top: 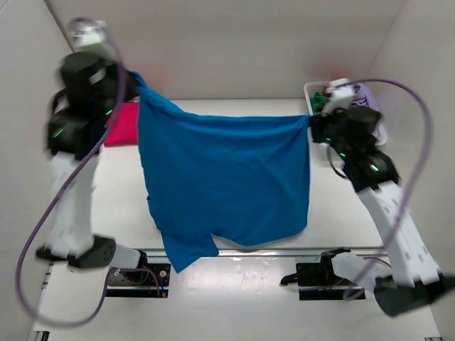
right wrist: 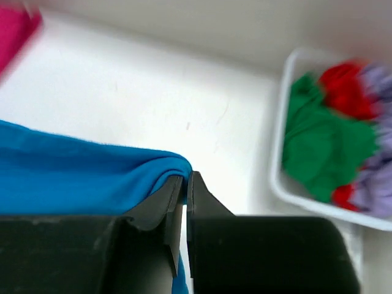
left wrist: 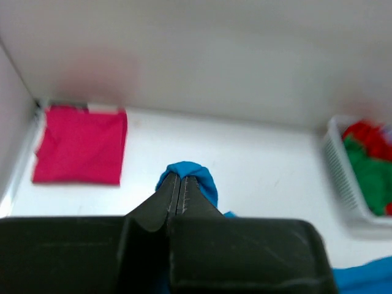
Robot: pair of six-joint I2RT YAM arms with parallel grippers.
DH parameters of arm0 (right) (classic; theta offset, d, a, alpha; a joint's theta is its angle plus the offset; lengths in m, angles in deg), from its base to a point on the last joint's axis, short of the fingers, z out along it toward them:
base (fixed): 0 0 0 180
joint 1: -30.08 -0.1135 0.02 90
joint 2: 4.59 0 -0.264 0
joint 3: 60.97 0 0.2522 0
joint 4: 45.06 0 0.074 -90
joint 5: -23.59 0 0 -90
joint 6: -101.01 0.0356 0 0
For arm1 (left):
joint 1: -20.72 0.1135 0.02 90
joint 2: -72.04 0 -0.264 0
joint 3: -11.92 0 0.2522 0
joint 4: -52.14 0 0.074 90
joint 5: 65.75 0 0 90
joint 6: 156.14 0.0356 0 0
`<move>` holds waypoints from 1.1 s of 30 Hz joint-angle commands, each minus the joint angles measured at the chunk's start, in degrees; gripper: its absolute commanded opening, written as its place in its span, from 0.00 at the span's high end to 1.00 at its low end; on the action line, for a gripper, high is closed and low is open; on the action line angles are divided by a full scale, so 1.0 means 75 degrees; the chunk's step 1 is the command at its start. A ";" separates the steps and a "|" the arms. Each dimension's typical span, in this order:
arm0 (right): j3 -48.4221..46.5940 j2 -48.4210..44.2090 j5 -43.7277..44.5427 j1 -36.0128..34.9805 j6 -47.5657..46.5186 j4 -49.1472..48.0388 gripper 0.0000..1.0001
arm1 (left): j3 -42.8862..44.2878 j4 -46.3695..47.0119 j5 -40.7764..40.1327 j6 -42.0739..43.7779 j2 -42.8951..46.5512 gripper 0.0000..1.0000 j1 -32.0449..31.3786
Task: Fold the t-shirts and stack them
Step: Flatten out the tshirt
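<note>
One bright blue t-shirt (top: pixel 224 177), wide outspread

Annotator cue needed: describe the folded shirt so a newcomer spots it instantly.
On the white table, look to the far left corner beside the side wall. The magenta-pink t-shirt lies there, folded into a flat square. It alone is folded: the blue t-shirt hangs between the left end effector and right end effector, other shirts sit bunched in the white basket.
</note>
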 commanded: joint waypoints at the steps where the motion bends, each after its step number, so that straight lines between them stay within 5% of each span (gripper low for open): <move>1: 0.0632 0.1727 -0.0518 0.0211 0.0157 -0.1306 1.00 | -0.0699 0.0676 0.0920 -0.0125 -0.1766 1.00 0.0277; 4: 0.0063 0.3682 -0.0625 0.0412 0.0006 -0.2290 1.00 | 0.0921 0.0690 0.0923 0.0049 -0.4081 1.00 0.0314; 6: -0.0712 0.4976 -0.0169 0.0576 -0.0030 -0.2668 1.00 | 0.4438 0.0176 0.0701 0.0120 -0.6796 0.95 0.0384; 7: -0.1527 0.5827 0.0343 0.0611 -0.0042 -0.2773 0.97 | 0.4968 0.0197 0.0758 0.0086 -0.7333 0.50 0.0454; 9: -0.3097 0.7200 0.1303 0.0600 -0.0333 -0.2857 0.52 | 0.3186 0.1854 0.0653 -0.0323 -0.7174 0.21 0.0805; 12: -0.5090 0.8246 0.1777 0.0740 -0.0640 -0.2110 0.23 | 0.4907 0.1384 0.0548 -0.0244 -0.8038 0.13 0.1005; 15: -0.5940 0.8390 0.1543 0.0975 -0.0371 -0.1475 0.18 | 0.3931 0.0986 0.0839 -0.0219 -0.7199 0.07 0.1146; 17: -0.5709 0.7994 0.1764 0.0893 -0.0417 -0.1206 0.18 | 0.4989 -0.0384 0.1062 -0.0150 -0.7465 0.09 0.1147; 22: -0.2736 0.5850 0.1463 0.0658 0.0238 -0.1085 0.28 | 0.2342 -0.2170 0.0466 0.0272 -0.5794 0.12 0.0573; 24: -0.0054 0.4246 0.1029 0.0588 0.1057 -0.1134 0.34 | -0.1073 -0.1458 0.0534 0.0250 -0.3993 0.15 0.0210; 29: 0.2143 0.2673 0.0910 0.0447 0.1750 -0.0958 0.32 | -0.6183 0.0684 0.2077 -0.0300 -0.0619 0.14 0.0665; 33: 0.3408 0.1841 0.0489 0.0389 0.2207 -0.1040 0.34 | -0.8230 0.1029 0.2249 -0.0360 0.0173 0.16 0.0374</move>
